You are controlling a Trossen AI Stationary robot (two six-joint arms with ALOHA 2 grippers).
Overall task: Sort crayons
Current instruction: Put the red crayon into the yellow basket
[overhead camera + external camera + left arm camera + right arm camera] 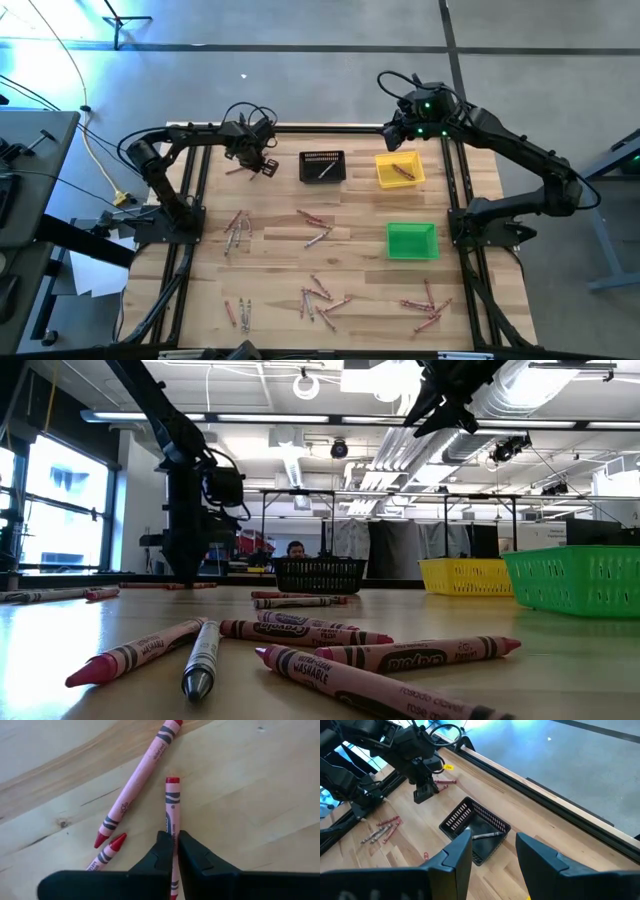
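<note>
Many crayons lie in loose groups on the wooden table (350, 205), among them one group (237, 230) at the left and another (320, 298) near the front. My left gripper (173, 836) points down at the table's far left, beside the black bin (322, 166), and is shut just above a red crayon (172, 800). Two more reddish crayons (140, 785) (107, 852) lie flat beside it. My right gripper (492, 850) hangs open and holds nothing, high over the far side near the yellow bin (400, 168). My left gripper holds nothing, its two closed fingers just above the red crayon. The fingers come from above, pointing down. The crayon lies flat on the table, its flat end (172, 781) sticking out past the fingertips.
The black bin holds a grey crayon (487, 836); the yellow bin holds a reddish one (402, 170). A green bin (412, 240) stands at the right. More crayons lie at the near right (425, 310) and close to the low camera (300, 635). Dark frame rails run along both sides.
</note>
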